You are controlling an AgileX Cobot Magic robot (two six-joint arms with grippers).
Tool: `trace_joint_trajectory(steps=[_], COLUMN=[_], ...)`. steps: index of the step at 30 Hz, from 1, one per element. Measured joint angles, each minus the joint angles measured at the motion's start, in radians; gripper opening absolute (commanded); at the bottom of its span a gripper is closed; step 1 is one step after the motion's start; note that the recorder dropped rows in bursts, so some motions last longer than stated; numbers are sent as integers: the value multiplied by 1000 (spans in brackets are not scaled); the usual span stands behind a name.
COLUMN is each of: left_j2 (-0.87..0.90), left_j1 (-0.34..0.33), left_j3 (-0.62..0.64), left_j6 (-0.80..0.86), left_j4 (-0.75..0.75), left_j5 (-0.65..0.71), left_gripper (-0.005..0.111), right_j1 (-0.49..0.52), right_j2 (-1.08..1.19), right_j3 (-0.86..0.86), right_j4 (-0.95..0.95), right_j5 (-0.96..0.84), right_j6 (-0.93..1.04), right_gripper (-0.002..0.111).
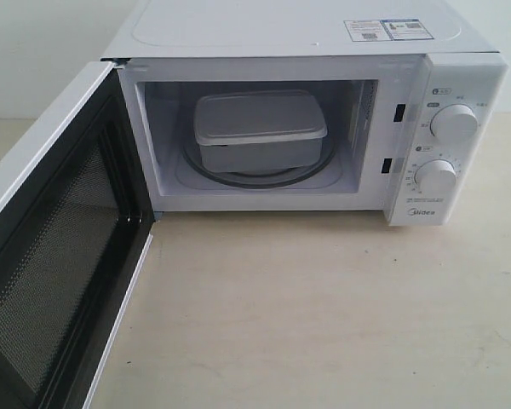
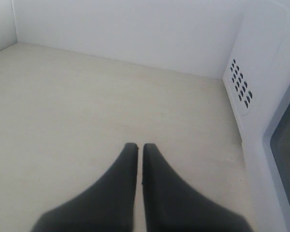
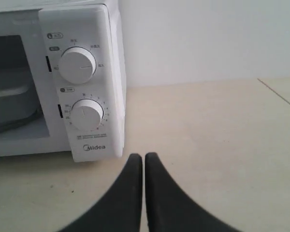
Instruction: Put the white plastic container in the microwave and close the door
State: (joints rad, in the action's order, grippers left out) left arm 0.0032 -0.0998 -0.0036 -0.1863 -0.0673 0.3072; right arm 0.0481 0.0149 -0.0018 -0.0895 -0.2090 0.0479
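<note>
The white plastic container (image 1: 257, 129) rests on the glass turntable (image 1: 238, 181) inside the white microwave (image 1: 447, 77), lid on. The door (image 1: 47, 256) stands wide open to the left, its mesh window facing the cavity. Neither gripper shows in the exterior view. My left gripper (image 2: 139, 146) is shut and empty above the beige table, beside the microwave's vented side wall (image 2: 240, 87) and the door (image 2: 286, 145). My right gripper (image 3: 143, 156) is shut and empty, well above the table, back from the knob panel (image 3: 82, 96); a part of the container (image 3: 7, 99) shows in the cavity.
The beige tabletop (image 1: 324, 324) spreads in front of the microwave. A white wall (image 2: 135, 34) stands behind the table on the left side. Two round knobs (image 1: 453, 123) sit on the right panel, stickers (image 1: 390, 30) on top.
</note>
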Motion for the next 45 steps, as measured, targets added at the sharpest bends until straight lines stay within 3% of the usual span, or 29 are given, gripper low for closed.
trace_joint_trajectory(steps=[4, 8, 45], left_j2=[0, 0, 0], left_j1=[0, 0, 0], left_j3=[0, 0, -8], left_j6=[0, 0, 22], left_j4=[0, 0, 0], left_j5=[0, 0, 24], left_gripper=[4, 4, 4], right_j1=[0, 0, 0], right_j2=[-2, -2, -2], right_j3=[2, 2, 2], right_j4=[126, 135, 124], right_j5=[-59, -126, -136], right_j6=[-143, -154, -154], right_gripper=[0, 0, 0])
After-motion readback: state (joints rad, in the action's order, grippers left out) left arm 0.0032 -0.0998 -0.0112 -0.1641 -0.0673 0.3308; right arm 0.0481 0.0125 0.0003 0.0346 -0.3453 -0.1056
